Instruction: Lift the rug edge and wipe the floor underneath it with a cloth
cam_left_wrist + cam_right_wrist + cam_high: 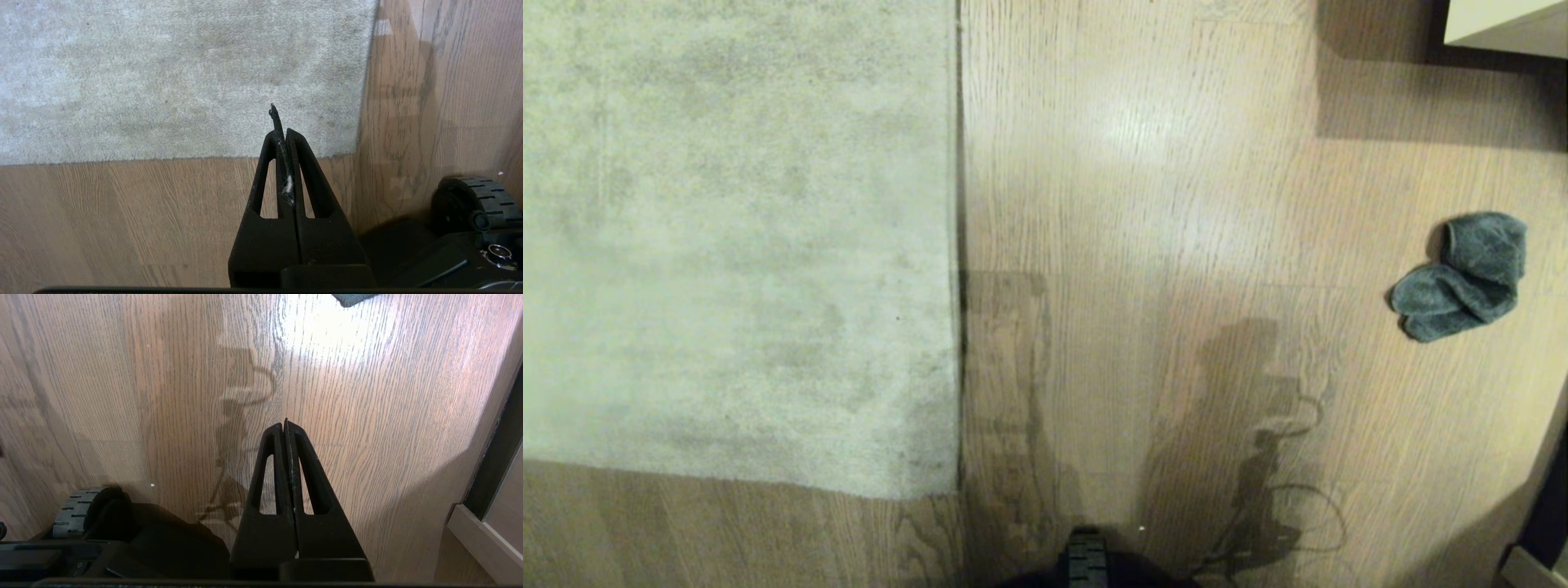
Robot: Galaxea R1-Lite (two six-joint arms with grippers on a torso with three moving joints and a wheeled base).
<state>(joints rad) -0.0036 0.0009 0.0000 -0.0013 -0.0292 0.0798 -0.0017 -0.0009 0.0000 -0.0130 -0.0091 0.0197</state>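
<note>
Waiting at the start: the rug edge [956, 245] lies flat on the floor [1143, 204], the cloth [1462, 278] sits untouched well to the right, and the left gripper [282, 130] and right gripper [285, 425] hang clenched, the left with a thin dark strand between its fingers, the right empty.

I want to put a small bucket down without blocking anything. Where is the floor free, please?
The floor is bare in a wide strip between the rug edge and the cloth. A narrower bare band borders the rug's near side. Less room remains around the cloth and the pale furniture.
</note>
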